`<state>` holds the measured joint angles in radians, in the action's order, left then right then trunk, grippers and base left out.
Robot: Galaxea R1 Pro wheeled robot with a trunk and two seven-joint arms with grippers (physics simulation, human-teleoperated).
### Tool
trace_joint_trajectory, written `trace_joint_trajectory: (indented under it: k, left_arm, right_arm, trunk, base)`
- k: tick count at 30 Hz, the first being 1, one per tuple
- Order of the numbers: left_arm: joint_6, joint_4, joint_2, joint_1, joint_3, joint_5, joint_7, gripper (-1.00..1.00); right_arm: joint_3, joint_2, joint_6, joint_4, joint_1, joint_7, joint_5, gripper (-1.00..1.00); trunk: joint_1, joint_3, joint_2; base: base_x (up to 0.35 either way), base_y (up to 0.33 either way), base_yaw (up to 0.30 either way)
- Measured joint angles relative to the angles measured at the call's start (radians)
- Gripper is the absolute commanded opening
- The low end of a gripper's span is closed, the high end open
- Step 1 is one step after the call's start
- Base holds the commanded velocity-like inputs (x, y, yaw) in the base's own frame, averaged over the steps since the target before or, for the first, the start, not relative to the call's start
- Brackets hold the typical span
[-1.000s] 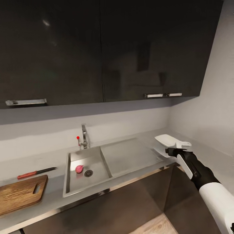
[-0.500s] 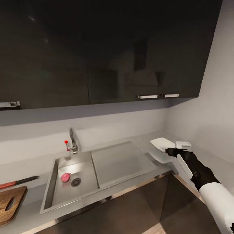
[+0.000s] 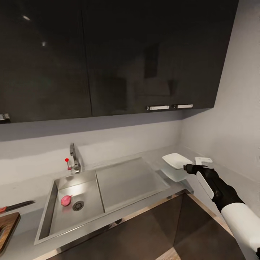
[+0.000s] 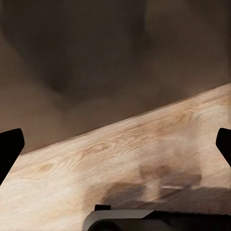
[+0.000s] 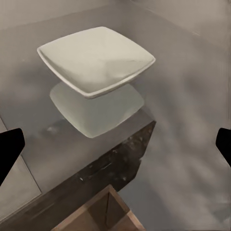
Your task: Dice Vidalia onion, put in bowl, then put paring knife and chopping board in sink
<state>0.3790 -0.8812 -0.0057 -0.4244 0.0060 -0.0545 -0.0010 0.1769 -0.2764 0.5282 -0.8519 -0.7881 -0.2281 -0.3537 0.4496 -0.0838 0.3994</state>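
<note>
Dark glossy wall cabinets (image 3: 119, 57) span from 9 to 2 o'clock in the head view, catching small light glints, with silver bar handles (image 3: 169, 107) along their lower edge. A pale grey wall (image 3: 108, 139) runs beneath them and meets a second grey wall (image 3: 231, 108) at 3 o'clock. Dark lower cabinets (image 3: 144, 231) sit at 6 o'clock; pale wood floor (image 4: 144, 159) shows in the left wrist view

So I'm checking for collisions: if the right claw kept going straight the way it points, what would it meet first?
Probably the shallow white squarish bowl on the glossy grey countertop; the open right claw points at it, though how far off it sits is unclear.
</note>
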Motion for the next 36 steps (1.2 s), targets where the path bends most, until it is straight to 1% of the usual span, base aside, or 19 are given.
trace_joint_trajectory:
  k: [19, 30, 36]
  left_arm:
    - [0.000, 0.001, 0.000, 0.000, 0.000, 0.000, 0.000, 1.00]
    - [0.000, 0.021, -0.001, 0.000, 0.000, 0.000, 0.000, 1.00]
    - [0.000, 0.053, -0.002, 0.000, -0.002, 0.001, 0.000, 1.00]
  right_arm:
    - [-0.001, 0.000, 0.000, 0.000, 0.000, 0.000, 0.001, 1.00]
    - [-0.001, 0.000, 0.000, 0.000, 0.000, -0.001, 0.001, 1.00]
    - [-0.001, 0.000, 0.000, 0.000, 0.000, -0.001, 0.001, 1.00]
  trunk:
    - [0.000, 0.000, 0.000]
    - [0.000, 0.000, 0.000]
    - [0.000, 0.000, 0.000]
  base:
    - [0.011, -0.006, -0.003]
    - [0.227, -0.172, 0.000]
    - [0.067, -0.216, 0.000]
